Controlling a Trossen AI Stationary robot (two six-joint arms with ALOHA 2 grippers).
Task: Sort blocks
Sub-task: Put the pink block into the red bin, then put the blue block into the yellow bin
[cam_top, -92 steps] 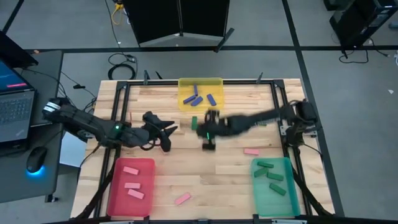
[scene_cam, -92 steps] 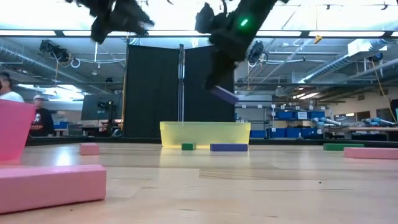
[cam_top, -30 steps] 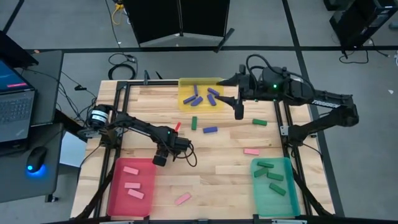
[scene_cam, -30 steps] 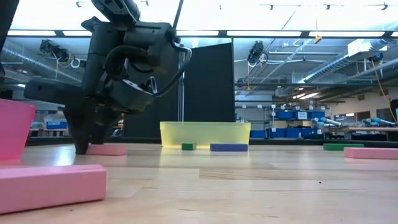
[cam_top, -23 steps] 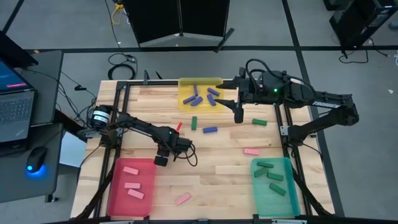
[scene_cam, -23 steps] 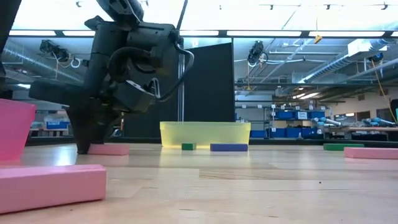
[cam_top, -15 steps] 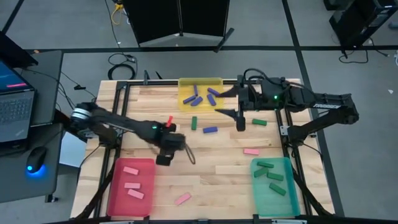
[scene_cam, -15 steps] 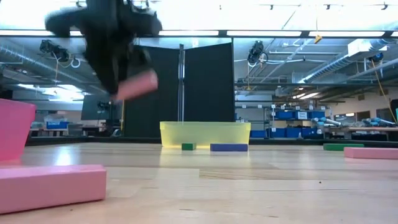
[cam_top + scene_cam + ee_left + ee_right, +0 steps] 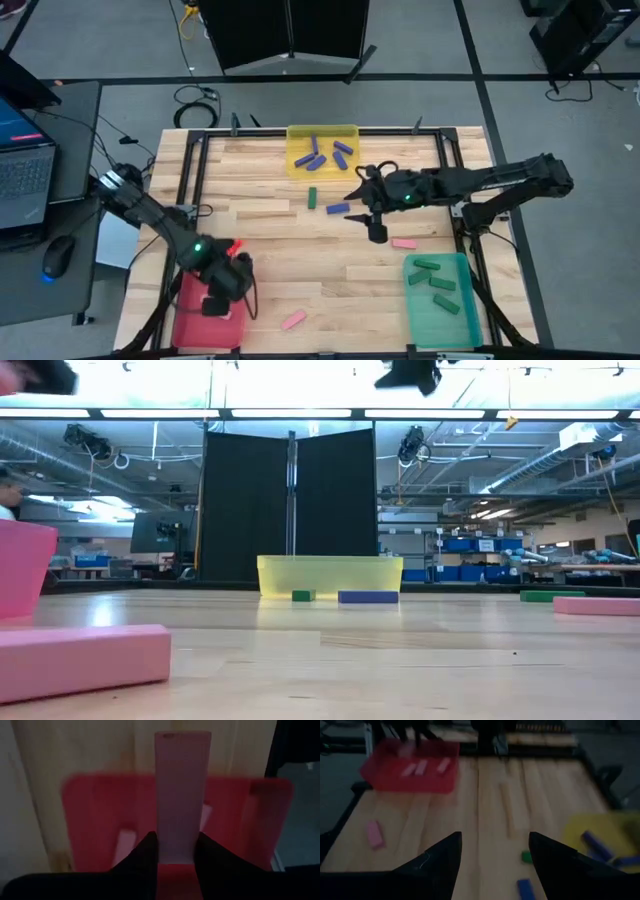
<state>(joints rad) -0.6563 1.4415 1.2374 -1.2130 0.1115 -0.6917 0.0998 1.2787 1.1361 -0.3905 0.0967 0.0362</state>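
I held the left gripper (image 9: 176, 851) over the red tray (image 9: 187, 322), jaws clamped on a pink block (image 9: 182, 790). The right gripper (image 9: 492, 851) hovered mid-table, jaws open and empty. I judged sorting about two-thirds done; several blocks remained on the table (image 9: 330, 275).

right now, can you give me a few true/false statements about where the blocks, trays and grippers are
1. The left gripper holds a pink block above the red tray. True.
2. The right gripper is shut on a blue block. False: its fingers stand open with nothing between them.
3. The yellow tray holds only blue blocks. True.
4. A pink block lies on the bare table between the red and green trays. True.
5. The green tray holds no blocks. False: several green blocks lie in it.
6. The right gripper hovers over the red tray. False: it is near the table's middle, beside a loose blue block.
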